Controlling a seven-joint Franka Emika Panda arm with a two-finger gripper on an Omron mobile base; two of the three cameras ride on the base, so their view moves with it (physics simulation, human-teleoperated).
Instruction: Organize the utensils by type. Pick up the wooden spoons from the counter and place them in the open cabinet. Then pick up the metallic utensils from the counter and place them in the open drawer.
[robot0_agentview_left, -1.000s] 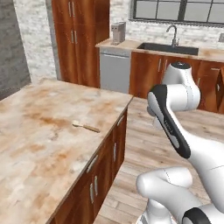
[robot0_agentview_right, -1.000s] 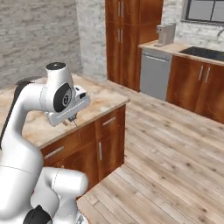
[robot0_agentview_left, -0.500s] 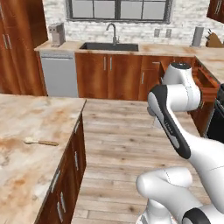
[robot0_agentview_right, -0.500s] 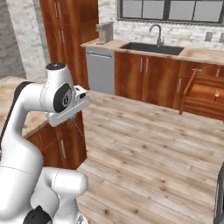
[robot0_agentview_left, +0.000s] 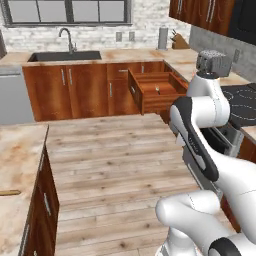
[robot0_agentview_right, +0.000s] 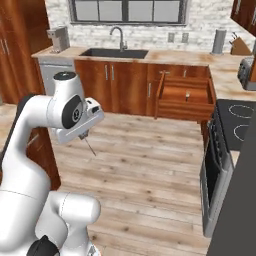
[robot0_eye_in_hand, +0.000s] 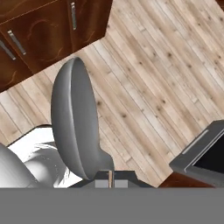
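1. Silver teaspoon (robot0_eye_in_hand: 75, 124) sits pinched in the tool (robot0_eye_in_hand: 111, 178), carried over the floor, well short of the open drawer (robot0_agentview_right: 186, 96).
2. Metal-utensil step under way; a small utensil already lies in that drawer.
3. Next: reach above the drawer, then release.

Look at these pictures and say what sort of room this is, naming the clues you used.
A home kitchen: a sink with a tap under a window, a stove with ring burners, and wooden cabinets beneath a stone counter, with one drawer pulled open.
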